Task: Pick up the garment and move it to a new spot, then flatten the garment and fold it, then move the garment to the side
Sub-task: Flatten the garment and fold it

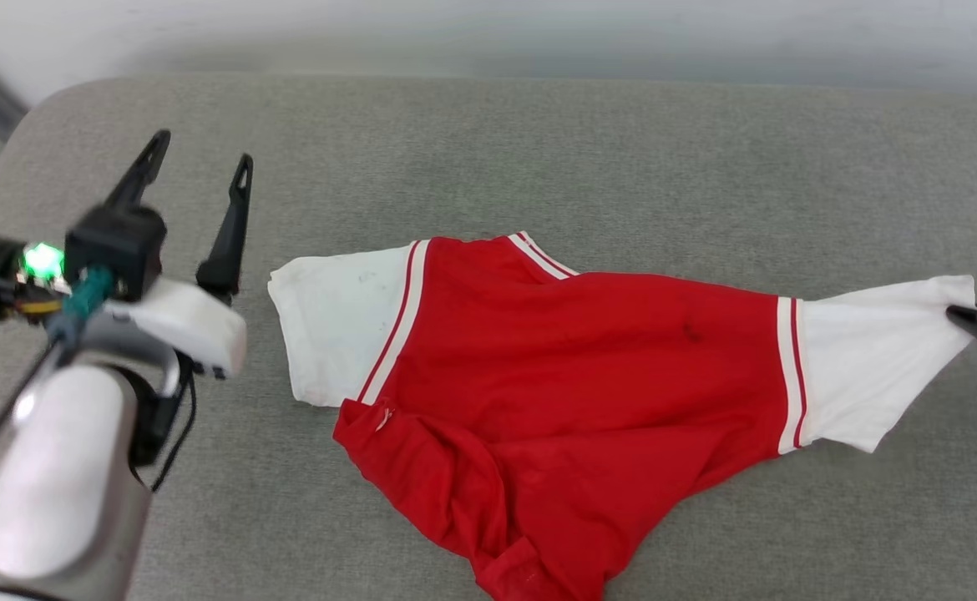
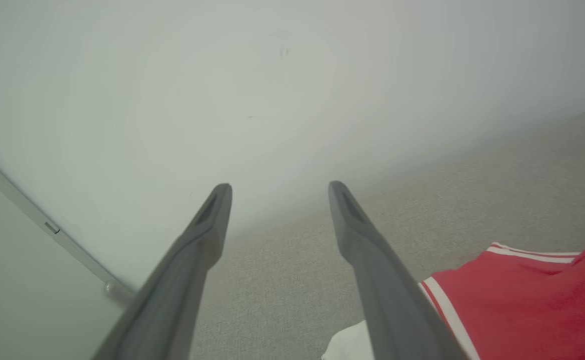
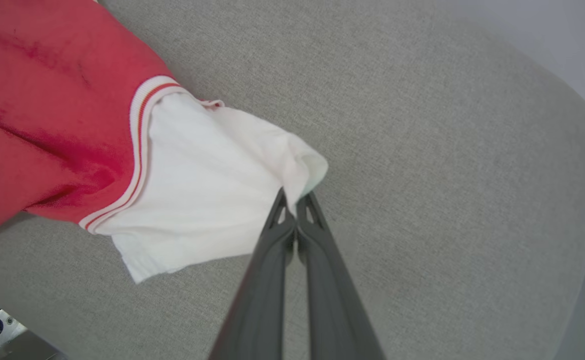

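Head view: a grey cloth-covered table (image 1: 539,150) spreads wide below a pale wall (image 1: 488,33). The red jersey (image 1: 572,367) lies crumpled across the table's middle, with white sleeves showing at both ends. The left claw (image 1: 202,150) hovers spread, left of the jersey and apart from it. The right claw (image 1: 969,317), pressed together, pinches the white corner at the jersey's right end.

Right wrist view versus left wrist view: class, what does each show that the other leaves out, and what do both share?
Right wrist view: the right gripper shut on a white corner of the garment. Left wrist view: the left gripper, open and empty, pointing toward a pale wall. Both: the garment's red cloth with striped trim, lying on the grey surface.
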